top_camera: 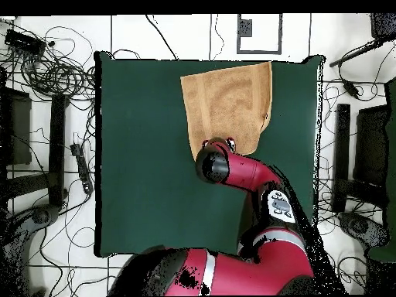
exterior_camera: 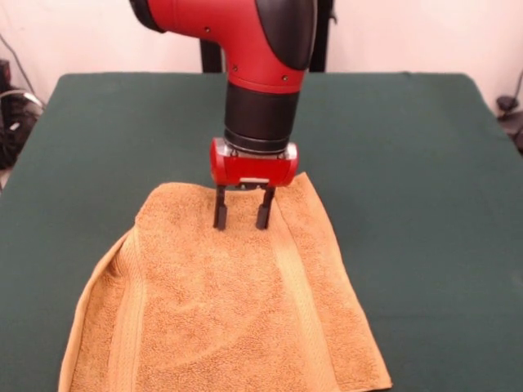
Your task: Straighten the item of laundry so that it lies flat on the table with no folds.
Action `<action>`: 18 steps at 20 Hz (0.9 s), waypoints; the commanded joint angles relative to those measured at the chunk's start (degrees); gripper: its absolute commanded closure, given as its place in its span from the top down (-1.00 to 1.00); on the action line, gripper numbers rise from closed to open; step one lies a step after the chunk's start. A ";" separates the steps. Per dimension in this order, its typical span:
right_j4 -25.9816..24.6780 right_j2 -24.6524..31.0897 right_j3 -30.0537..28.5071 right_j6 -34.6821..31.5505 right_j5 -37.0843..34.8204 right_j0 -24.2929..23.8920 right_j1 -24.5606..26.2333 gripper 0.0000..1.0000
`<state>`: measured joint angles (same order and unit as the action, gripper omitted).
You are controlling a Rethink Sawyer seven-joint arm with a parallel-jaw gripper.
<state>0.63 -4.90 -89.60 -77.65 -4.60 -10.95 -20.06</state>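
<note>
The item of laundry (exterior_camera: 237,310) is a golden-orange terry towel spread on the dark green table (exterior_camera: 409,163), running to the table's front edge. Two ribbed bands cross it, and its left side is doubled under in a fold. In the overhead view the item of laundry (top_camera: 229,104) lies at the table's (top_camera: 139,155) top edge, right of centre. My gripper (exterior_camera: 243,216) hangs straight down over the towel's far end, open, with both dark fingertips (exterior_camera: 220,217) on or just above the cloth and nothing held between them. From above, the arm (top_camera: 232,166) hides the gripper.
Bare green felt lies on both sides of the towel and behind the gripper. Cables (top_camera: 54,69) and black equipment (top_camera: 58,147) sit on the floor around the table.
</note>
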 commanded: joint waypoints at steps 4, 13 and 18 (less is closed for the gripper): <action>4.91 2.01 -5.40 -17.02 -1.22 6.22 0.64 1.00; 12.70 -1.59 -9.40 -21.56 -9.03 14.34 -6.20 1.00; 16.87 -4.03 -7.47 -21.55 -10.96 18.30 -4.91 1.00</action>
<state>10.44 -9.03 -93.05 -77.65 -6.76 2.47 -25.36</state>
